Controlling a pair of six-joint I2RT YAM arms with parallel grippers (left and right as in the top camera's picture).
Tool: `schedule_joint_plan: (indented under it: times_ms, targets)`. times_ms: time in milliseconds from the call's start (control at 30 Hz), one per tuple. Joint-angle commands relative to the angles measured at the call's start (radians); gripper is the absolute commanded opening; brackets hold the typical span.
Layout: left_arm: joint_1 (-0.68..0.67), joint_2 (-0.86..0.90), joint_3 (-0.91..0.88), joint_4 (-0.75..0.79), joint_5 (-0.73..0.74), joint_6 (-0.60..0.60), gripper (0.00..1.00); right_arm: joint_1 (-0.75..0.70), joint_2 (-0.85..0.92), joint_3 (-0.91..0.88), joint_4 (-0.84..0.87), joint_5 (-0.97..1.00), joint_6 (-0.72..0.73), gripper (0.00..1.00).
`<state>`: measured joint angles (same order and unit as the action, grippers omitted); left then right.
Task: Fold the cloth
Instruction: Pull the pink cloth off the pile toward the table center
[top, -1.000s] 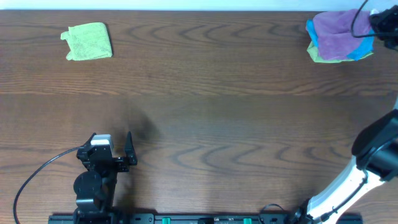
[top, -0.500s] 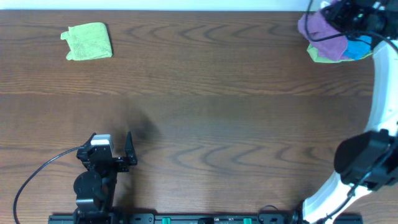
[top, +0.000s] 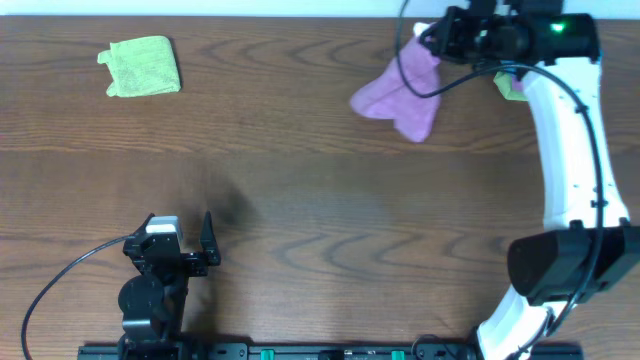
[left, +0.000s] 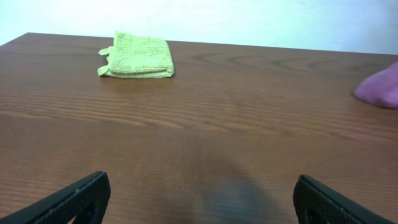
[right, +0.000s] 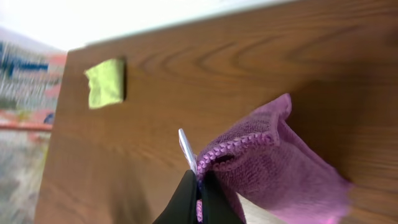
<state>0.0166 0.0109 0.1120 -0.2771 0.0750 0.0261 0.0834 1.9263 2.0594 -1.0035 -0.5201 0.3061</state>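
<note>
Step in hand: judged as fetching, since the cloth (top: 395, 95) hangs bunched from the right gripper (top: 432, 42) over the far right part of the table (top: 320, 200), with no fold made yet
Right gripper: pinched tight on one edge of the cloth, the stitched hem showing between its fingertips in the wrist view
Left gripper: the left gripper (top: 210, 245) stands wide apart and holds nothing, near the front edge and well apart from the cloth
Where the cloth is: lifted at the pinched edge, the rest sagging toward the wood; I cannot tell whether its low end touches
Next move calls for: probably setting the cloth on open wood nearer the middle and spreading it flat, which likely needs the free gripper to take a second corner, so that edges can be matched
Other things: a folded green cloth (top: 142, 66) lies at the far left, well apart
Containers: none in view, so nothing sits inside anything
</note>
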Motion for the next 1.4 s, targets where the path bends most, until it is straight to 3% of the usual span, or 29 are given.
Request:
schedule_joint_plan:
  times_ms: [0, 500, 1067, 1367]
  targets:
    - [-0.004, -0.006, -0.026, -0.005, -0.003, -0.004, 0.95, 0.063, -0.023, 0.016, -0.005, -0.008, -0.020, 0.02]
    - [-0.004, -0.006, -0.026, -0.005, -0.003, -0.003, 0.96, 0.300, -0.061, 0.016, -0.067, 0.005, -0.046, 0.02]
    - [-0.004, -0.006, -0.026, -0.005, -0.003, -0.004, 0.95, 0.521, -0.313, 0.016, -0.463, 0.471, -0.005, 0.02]
    - [-0.004, -0.006, -0.026, -0.005, -0.003, -0.004, 0.95, 0.604, -0.377, 0.015, -0.558, 0.556, 0.040, 0.02]
